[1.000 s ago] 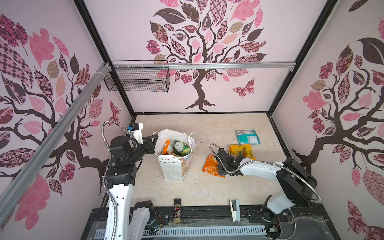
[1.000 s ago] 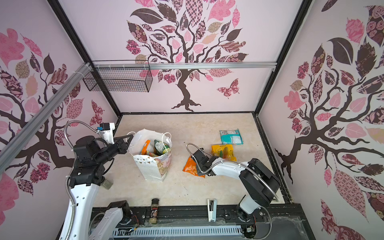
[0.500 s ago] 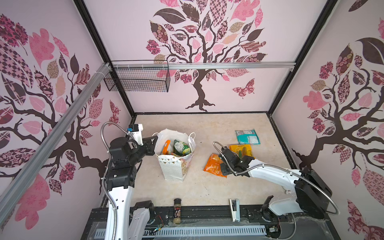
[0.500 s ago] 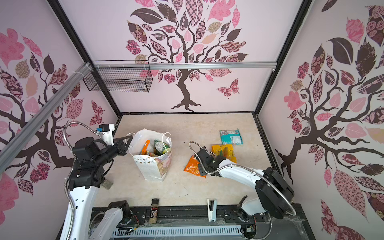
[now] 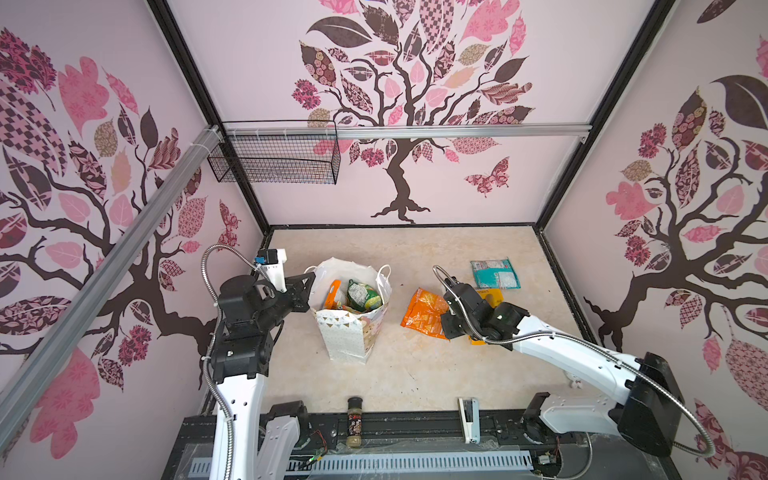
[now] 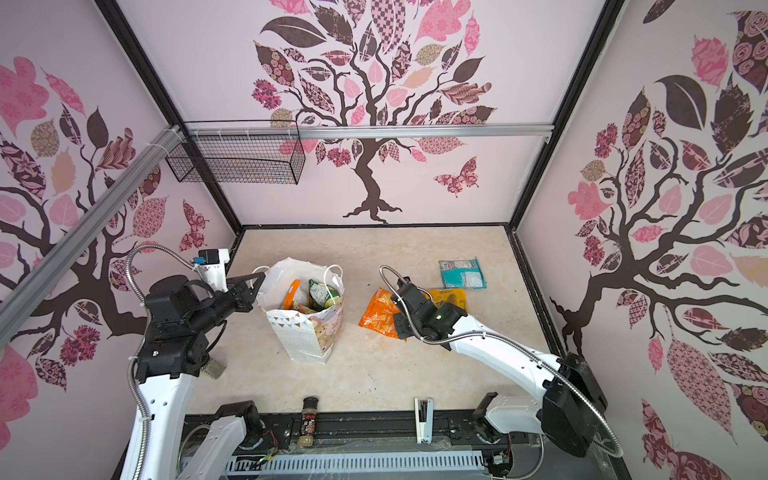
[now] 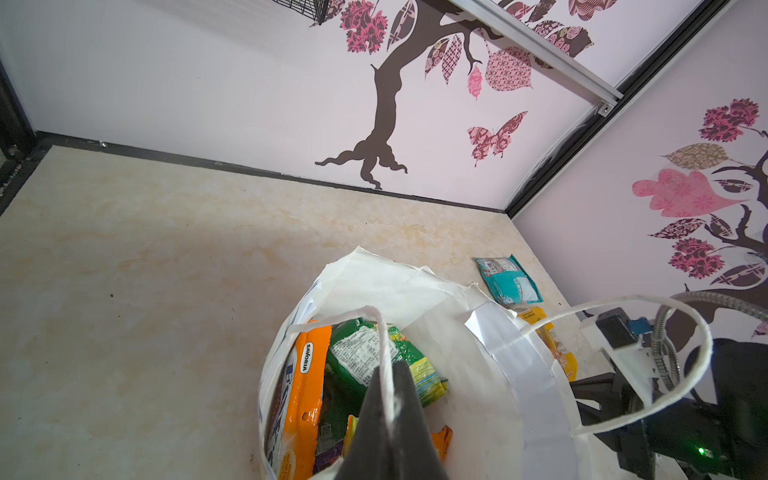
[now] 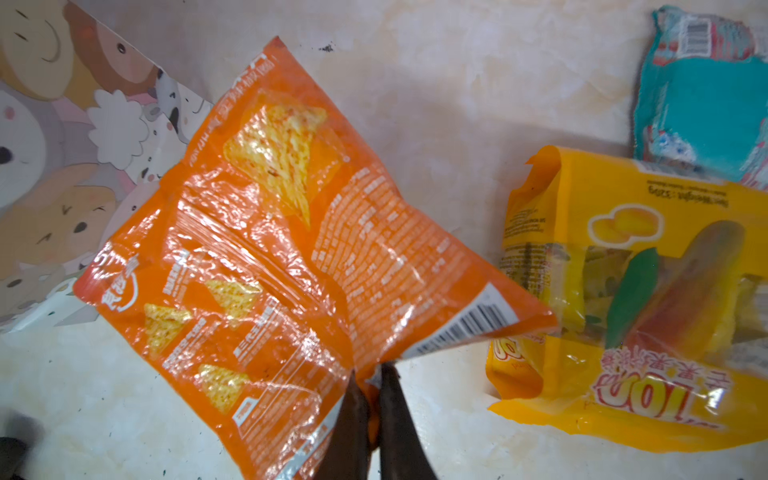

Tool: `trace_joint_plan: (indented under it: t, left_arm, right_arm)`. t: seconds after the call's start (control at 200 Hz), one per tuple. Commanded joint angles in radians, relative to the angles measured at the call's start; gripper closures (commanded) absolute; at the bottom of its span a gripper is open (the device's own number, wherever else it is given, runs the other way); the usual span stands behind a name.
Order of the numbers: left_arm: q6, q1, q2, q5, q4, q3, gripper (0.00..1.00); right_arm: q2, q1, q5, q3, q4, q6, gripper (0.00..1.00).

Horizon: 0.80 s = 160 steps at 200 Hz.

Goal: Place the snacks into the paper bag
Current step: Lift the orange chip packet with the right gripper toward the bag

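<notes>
The white paper bag stands upright left of centre, its mouth wide. A green packet and an orange one show inside with other snacks. My left gripper is shut on the bag's near cord handle. My right gripper is shut on the edge of an orange chips packet, to the right of the bag. A yellow packet and a teal packet lie flat beyond.
A dark-capped spice jar and a white stapler lie at the front edge. A wire basket hangs on the back wall at the left. Walls close the table in on three sides.
The right arm has stretched out and its elbow has swung to the right. The orange packet in its gripper has risen slightly. The left gripper and the bag have not moved.
</notes>
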Motion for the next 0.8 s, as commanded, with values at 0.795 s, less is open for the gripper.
trace_joint_plan:
  t: [0.795]
  left_arm:
    - [0.002,-0.004,-0.023,0.035,0.046,0.019,1.0]
  right_arm:
    - [-0.085,-0.002,-0.097,0.361,-0.087,-0.13,1.0]
